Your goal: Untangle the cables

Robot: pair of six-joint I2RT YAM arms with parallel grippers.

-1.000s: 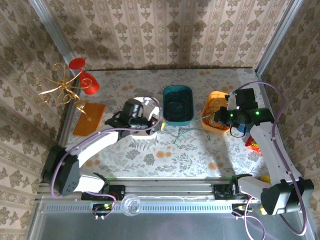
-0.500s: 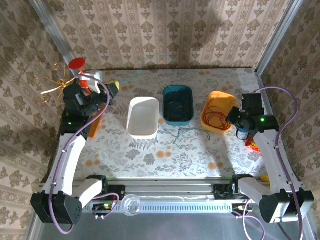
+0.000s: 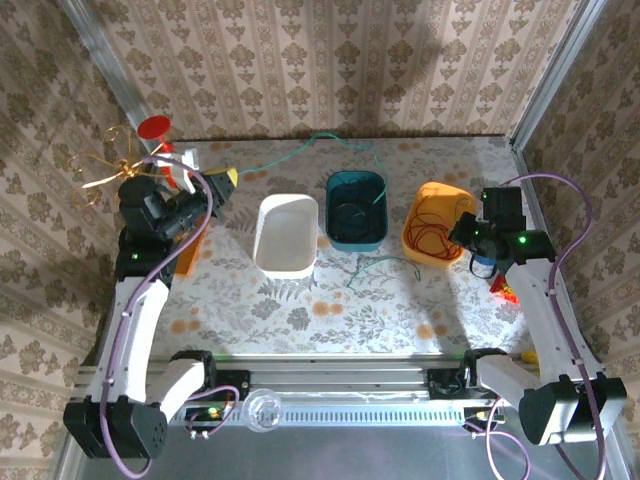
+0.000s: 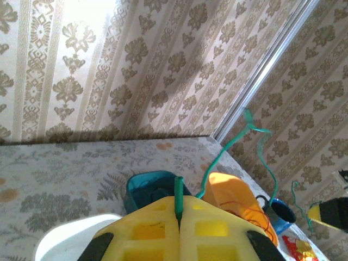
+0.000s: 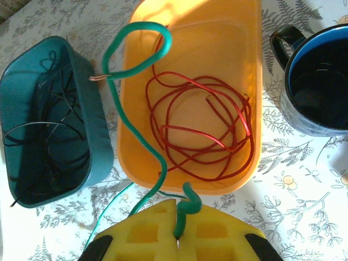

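Three bins stand in a row with narrow gaps between them: a teal bin (image 3: 331, 215) in the middle, a white bin (image 3: 286, 235) just to its left and an orange bin (image 3: 414, 222) just to its right. A green cable (image 4: 178, 196) strung through the air crosses behind and over the teal bin. In front of the teal bin the bench (image 3: 300, 310) lies broad and open.

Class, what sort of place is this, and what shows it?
Probably a robot test cell dressed like a home: patterned beige wallpaper walls, bare metal frame posts, two white arms bolted to an aluminium rail.
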